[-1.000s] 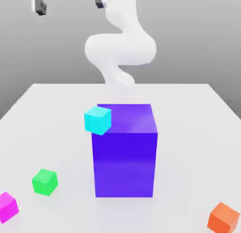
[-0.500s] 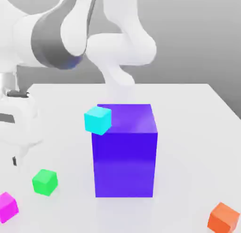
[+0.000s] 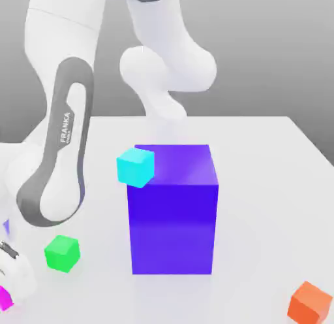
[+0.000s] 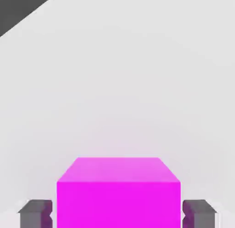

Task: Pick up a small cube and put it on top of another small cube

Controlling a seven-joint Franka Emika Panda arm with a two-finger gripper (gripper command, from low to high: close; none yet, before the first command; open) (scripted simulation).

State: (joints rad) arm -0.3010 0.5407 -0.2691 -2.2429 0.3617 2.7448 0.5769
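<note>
White tabletop (image 3: 261, 159) stretched under everything, with a large blue-purple block (image 3: 172, 208) off to one side of the claw (image 4: 117, 214). Directly between its dark fingertips (image 4: 36, 213) sat the small bright magenta-pink cube (image 4: 118, 192), resting on the table, both pads still clear of its sides.

Bare table (image 3: 274, 185) lies wide open; only the tall purple block (image 3: 173, 211) stands mid-table.
</note>
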